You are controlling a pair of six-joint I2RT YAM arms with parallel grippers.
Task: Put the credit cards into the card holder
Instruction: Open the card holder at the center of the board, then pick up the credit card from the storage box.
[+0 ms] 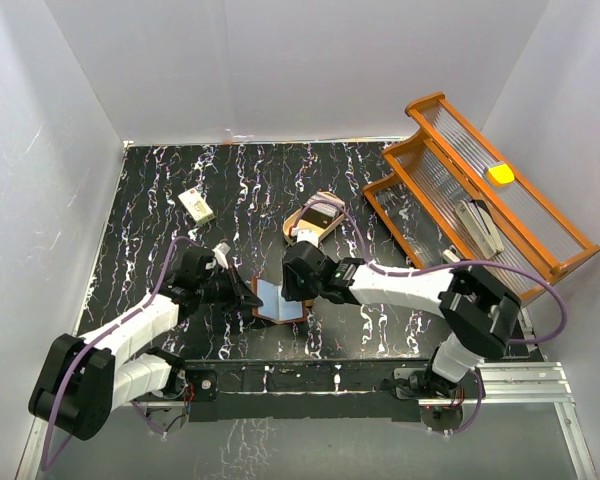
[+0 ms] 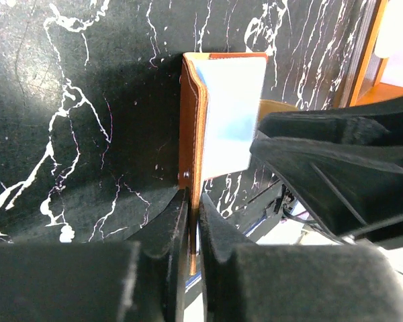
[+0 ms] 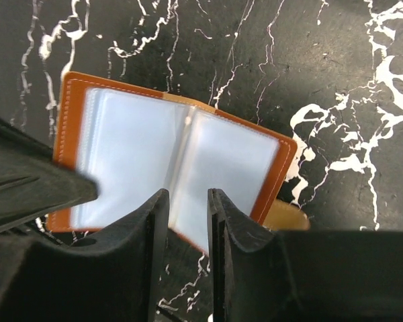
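- On the black white-veined marble table (image 1: 160, 190), the small brown leather card holder (image 1: 278, 300) lies open.
- Left gripper (image 2: 193, 201) pinches its cover edge.
- Right gripper (image 3: 188, 204) hovers above the clear sleeves, fingers slightly parted.

A black marble-patterned tabletop with white veins (image 1: 160, 170) lies inside plain white walls (image 1: 280, 60) at the back and both sides, evenly lit. An orange-framed tiered rack with ribbed clear panels (image 1: 540, 215) stands at the right rear. A silver aluminium rail (image 1: 525, 375) runs along the near edge.

Card holder (image 3: 134, 154) — smooth tan leather, glossy clear plastic inside (white stitching)
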